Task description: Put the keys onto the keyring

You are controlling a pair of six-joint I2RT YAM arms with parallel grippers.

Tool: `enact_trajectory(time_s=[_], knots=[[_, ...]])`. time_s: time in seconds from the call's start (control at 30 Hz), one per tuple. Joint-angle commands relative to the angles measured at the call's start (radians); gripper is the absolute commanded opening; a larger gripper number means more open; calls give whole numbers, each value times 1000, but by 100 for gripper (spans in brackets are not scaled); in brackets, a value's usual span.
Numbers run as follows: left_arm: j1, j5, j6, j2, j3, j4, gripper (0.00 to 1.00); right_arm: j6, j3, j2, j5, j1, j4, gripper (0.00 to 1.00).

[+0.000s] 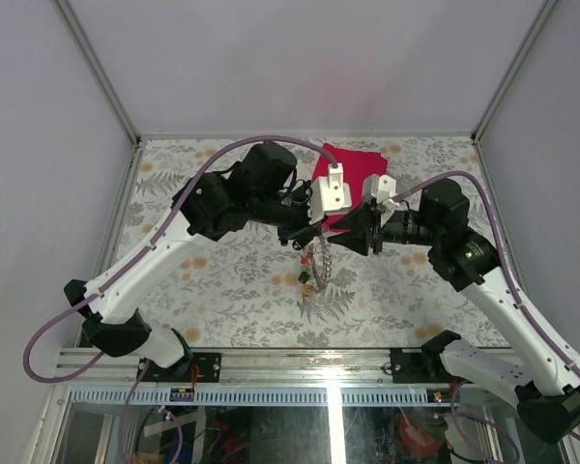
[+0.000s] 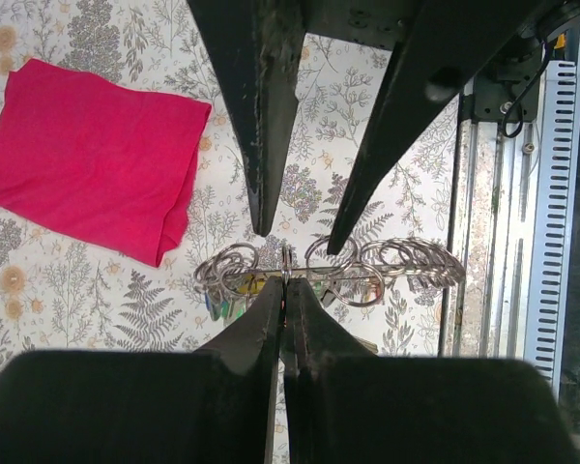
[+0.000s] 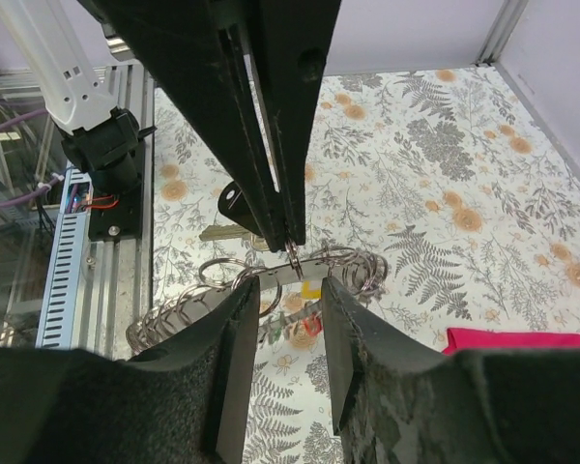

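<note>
The keyring (image 2: 406,263) is a grey metal band strung with several small wire rings, held above the table. It hangs between the arms in the top view (image 1: 317,263). My left gripper (image 2: 285,287) is shut on one upright ring at the band's middle. From the right wrist the left gripper (image 3: 290,242) reaches down from above. Small keys with blue and green heads (image 2: 222,306) dangle under the band, as do yellow, red and green keys (image 3: 309,324). My right gripper (image 3: 290,287) is open, a finger on each side of the pinched ring, just above the band.
A folded red cloth (image 2: 87,155) lies on the floral table, at the back centre (image 1: 353,159) in the top view. A plain brass key (image 3: 222,232) shows behind the left fingers. The aluminium rail (image 2: 551,213) borders the table's near edge.
</note>
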Motion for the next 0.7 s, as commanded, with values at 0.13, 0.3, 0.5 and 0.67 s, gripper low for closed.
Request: enact_trajectory(time_s=[0.13,0.3,0.5,0.67], knots=[[-17,-17,25,-16,52,27,0,32,44,36,-75,3,105,38],[-20,-16,28,-13,50,25,0,48,42,50,-99,2,127,32],[-21,-17,29,-12,51,26,0,53,38,54,-102,2,132,21],[-22,-18,31,-11,49,26,0,47,39,62,-102,2,119,4]])
